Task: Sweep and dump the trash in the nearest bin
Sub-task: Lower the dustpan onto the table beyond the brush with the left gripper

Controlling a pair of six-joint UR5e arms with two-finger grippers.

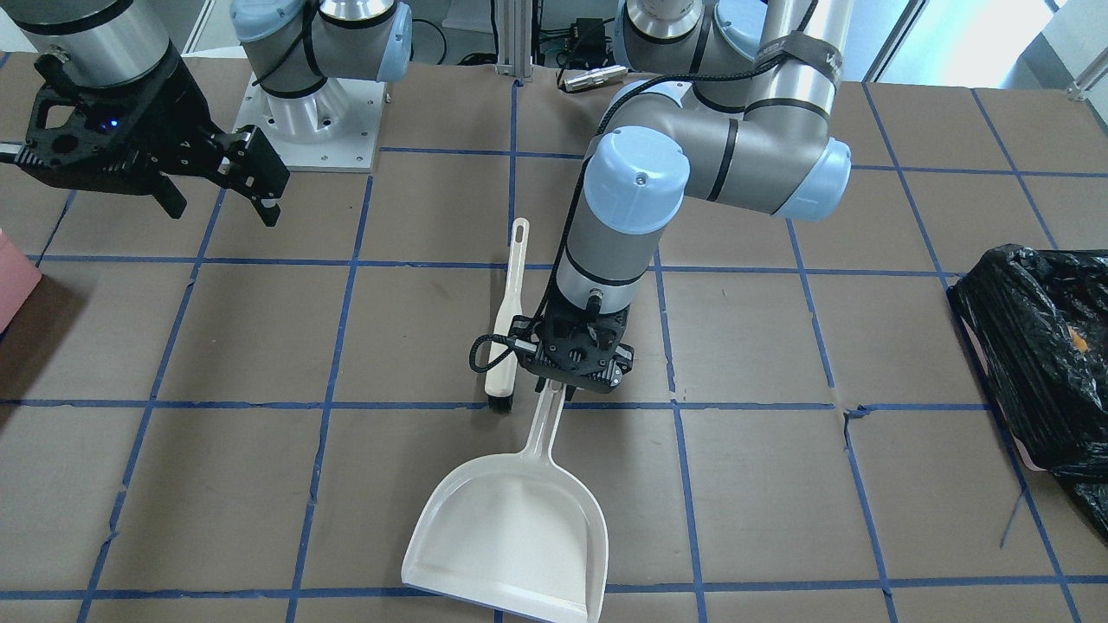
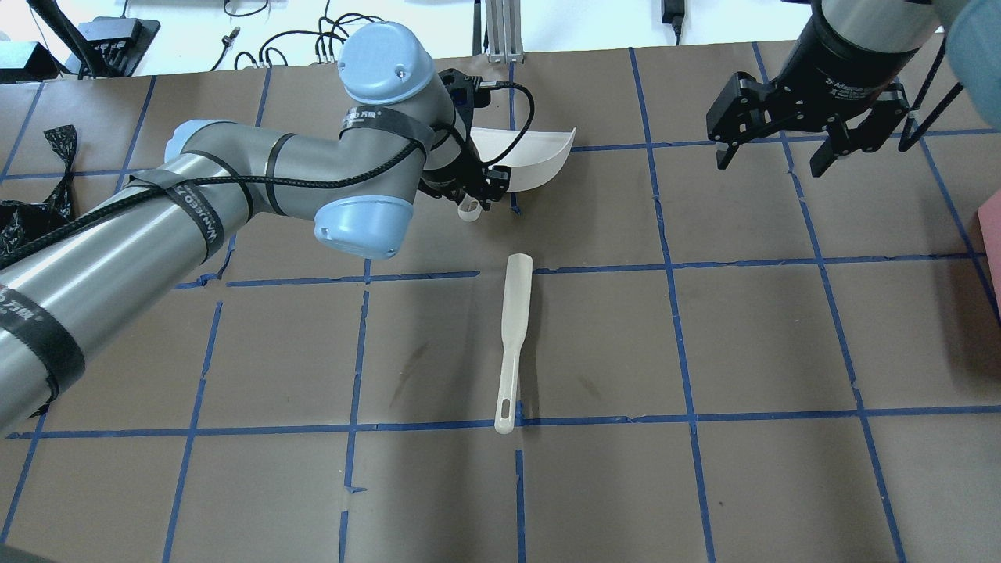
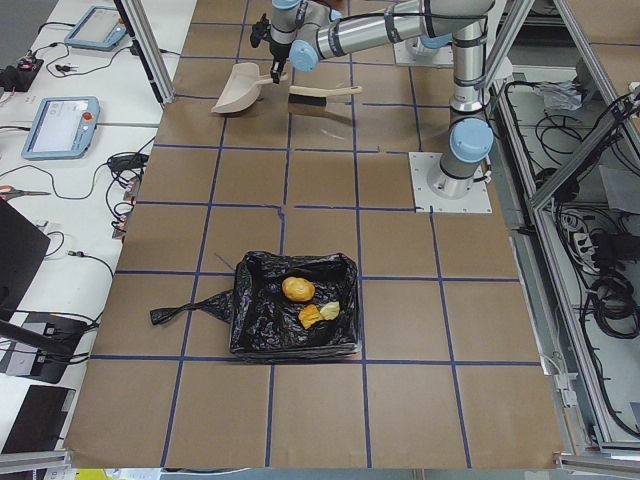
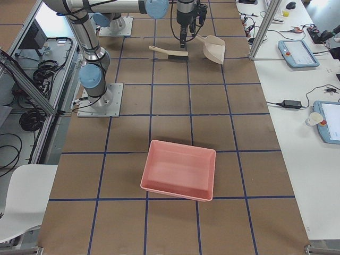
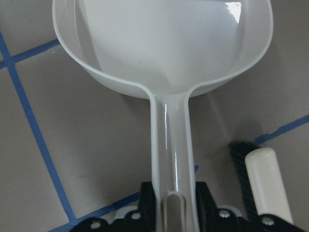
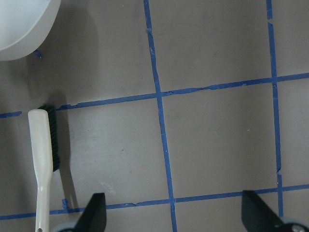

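Note:
My left gripper [image 1: 567,385] is shut on the handle of a white dustpan [image 1: 511,528], whose scoop is empty in the left wrist view [image 5: 164,43]. A white brush [image 1: 506,329] with dark bristles lies on the table just beside that gripper. The trash [image 3: 298,290], a brown lump and two yellowish pieces, lies inside the black-bagged bin [image 3: 250,325], far along the table from the dustpan. My right gripper [image 1: 221,203] hangs open and empty above the table, apart from everything.
A pink tray [image 4: 180,170] sits at the table's end on my right. Brown paper with blue tape lines [image 2: 672,266] covers the table. A loose strip of the black bag [image 3: 185,312] trails off the bin.

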